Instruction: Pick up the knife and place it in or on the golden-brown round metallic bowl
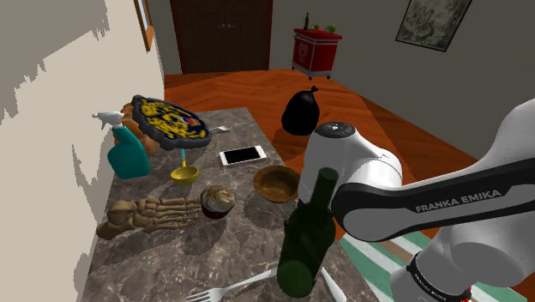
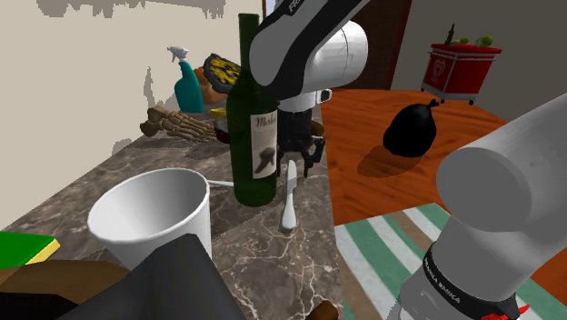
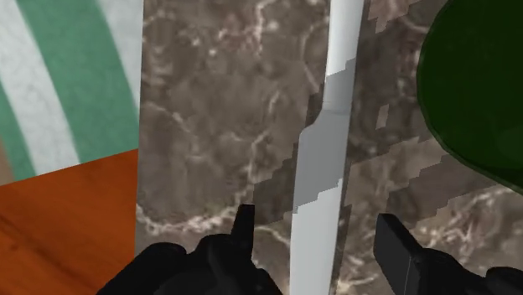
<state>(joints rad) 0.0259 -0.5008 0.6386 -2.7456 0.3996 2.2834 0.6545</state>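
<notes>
The knife (image 3: 323, 168), pale grey with a white handle, lies flat on the marble counter (image 3: 218, 126) close to its floor-side edge. In the second exterior view the knife (image 2: 290, 195) rests just right of the dark green bottle (image 2: 253, 118). My gripper (image 3: 318, 239) is open, hanging close over the knife with one finger on each side of the blade and neither touching it. From the second exterior view the gripper (image 2: 304, 156) hovers above the knife's far end. The golden-brown round bowl (image 1: 276, 183) sits at the counter's floor-side edge, beyond the bottle (image 1: 307, 236). The knife's handle tip (image 1: 333, 288) peeks out beside the bottle.
The green bottle (image 3: 478, 84) stands right beside the knife. A fork (image 1: 231, 287), a white cup (image 2: 154, 218), a phone (image 1: 243, 156), a small yellow bowl (image 1: 184, 174), a skeleton foot (image 1: 146, 214) and a teal spray bottle (image 1: 129, 150) share the counter. A striped rug (image 2: 400, 245) lies below the edge.
</notes>
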